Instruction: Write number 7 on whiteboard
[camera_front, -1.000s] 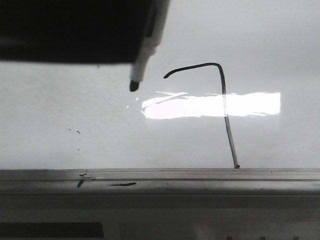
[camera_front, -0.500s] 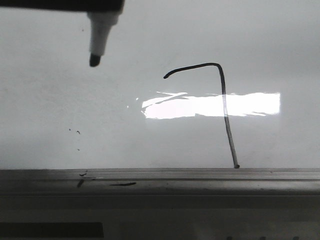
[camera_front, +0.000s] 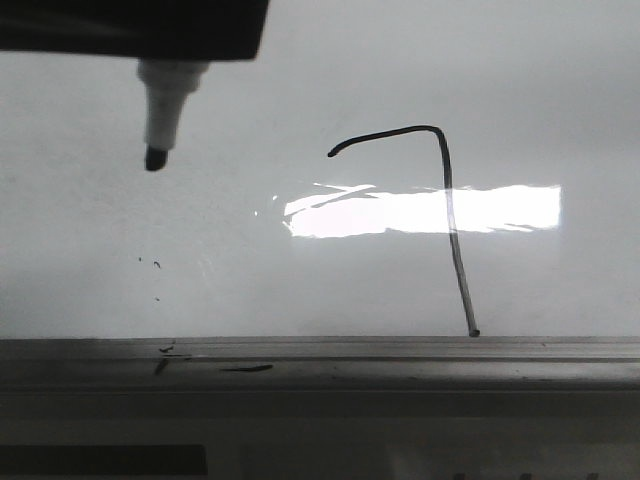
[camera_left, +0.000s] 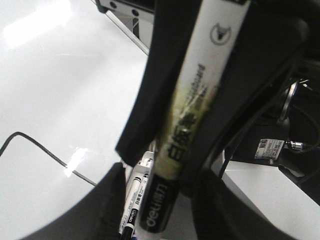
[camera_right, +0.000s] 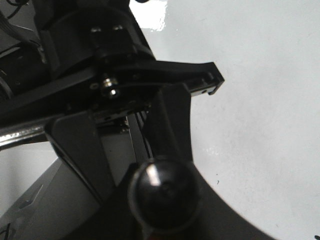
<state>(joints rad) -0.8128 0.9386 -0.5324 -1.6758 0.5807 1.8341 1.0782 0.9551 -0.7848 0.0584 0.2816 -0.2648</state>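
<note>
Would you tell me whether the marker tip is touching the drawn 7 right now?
Apart. The front view shows the marker tip well left of the 7, with bare whiteboard between them.

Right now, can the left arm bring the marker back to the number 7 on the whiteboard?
Probably yes. The marker in the left gripper hangs beside the number 7, and only bare whiteboard lies between them.

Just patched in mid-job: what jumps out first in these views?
The number 7, a thin black line right of centre on the whiteboard, its downstroke crossing a bright light reflection. Up left, the marker hangs with its tip off the board, clamped in the left gripper.
</note>
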